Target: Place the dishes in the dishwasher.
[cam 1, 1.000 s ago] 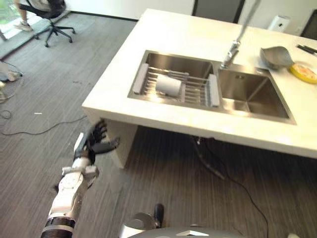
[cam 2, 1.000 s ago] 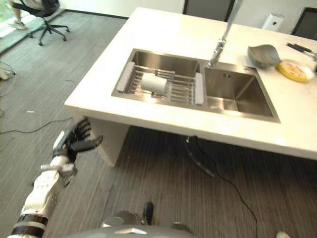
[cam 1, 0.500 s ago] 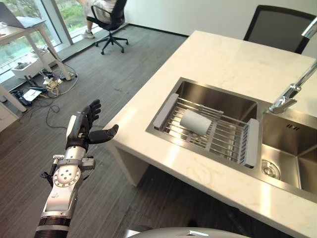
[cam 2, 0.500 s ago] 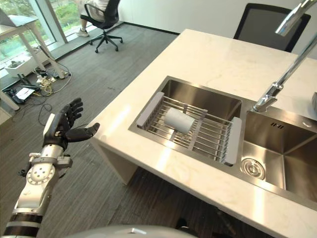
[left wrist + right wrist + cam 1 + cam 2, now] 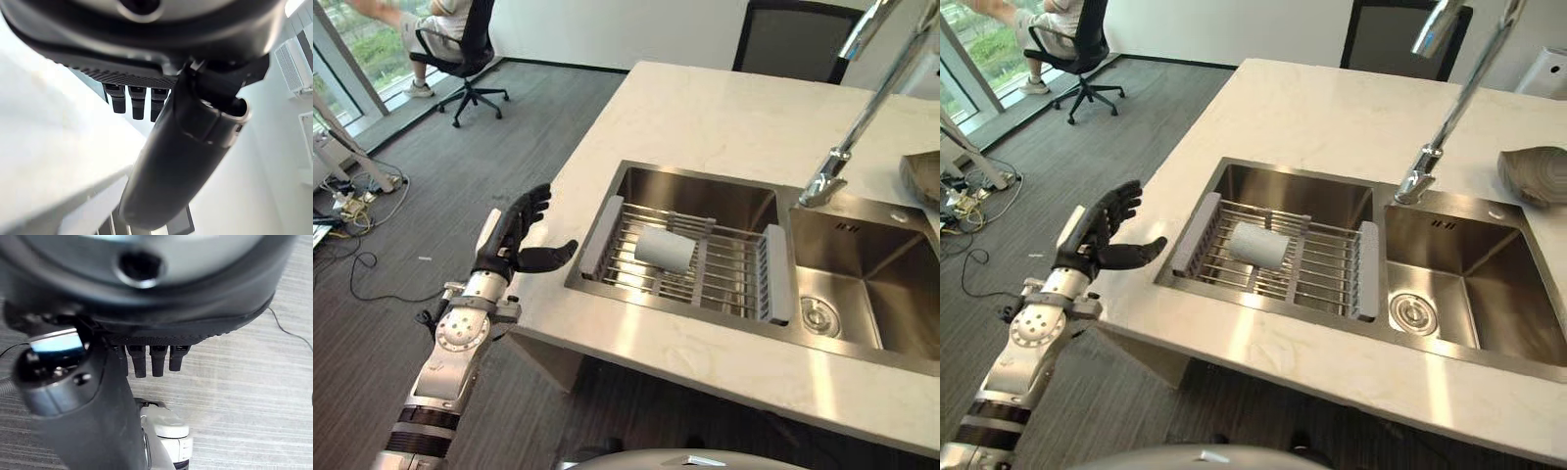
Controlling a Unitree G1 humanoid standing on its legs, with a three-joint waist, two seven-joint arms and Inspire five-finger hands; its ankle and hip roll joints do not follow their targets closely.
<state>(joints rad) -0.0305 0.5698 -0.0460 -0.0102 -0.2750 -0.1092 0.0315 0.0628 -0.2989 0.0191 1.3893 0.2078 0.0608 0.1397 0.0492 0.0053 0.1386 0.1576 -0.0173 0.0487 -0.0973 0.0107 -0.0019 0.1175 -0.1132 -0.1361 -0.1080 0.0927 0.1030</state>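
The left hand [image 5: 514, 245], fingers spread and holding nothing, hovers at the counter's [image 5: 705, 113] edge, apart from the white cup [image 5: 664, 250] lying sideways on the sink rack [image 5: 724, 279]; the right hand [image 5: 146, 357] hangs relaxed.

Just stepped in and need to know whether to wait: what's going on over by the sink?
Nothing is being handled yet. The robot's left hand hangs open in the air by the corner of the counter, holding nothing. A white cup lies on its side on the wire rack in the left basin of the sink. The right hand hangs open over the floor, also empty.
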